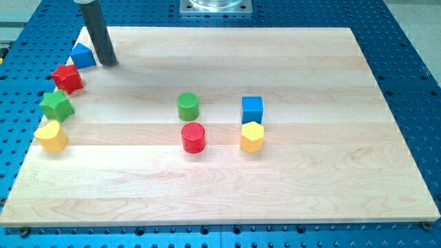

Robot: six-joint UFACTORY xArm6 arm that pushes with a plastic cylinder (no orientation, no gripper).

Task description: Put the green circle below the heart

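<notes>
The green circle (pixel 188 106) stands near the middle of the wooden board (pixel 310 186). The yellow heart (pixel 51 136) lies at the board's left edge, far to the left of the green circle and slightly lower in the view. My tip (pixel 109 63) rests on the board near the top left corner, just right of the blue triangle (pixel 83 56). The tip is well up and left of the green circle and touches neither it nor the heart.
A red star (pixel 67 78) and a green star (pixel 56 105) sit along the left edge between the blue triangle and the heart. A red circle (pixel 193 138) stands just below the green circle. A blue cube (pixel 252 109) and a yellow hexagon (pixel 252 136) stand to the right.
</notes>
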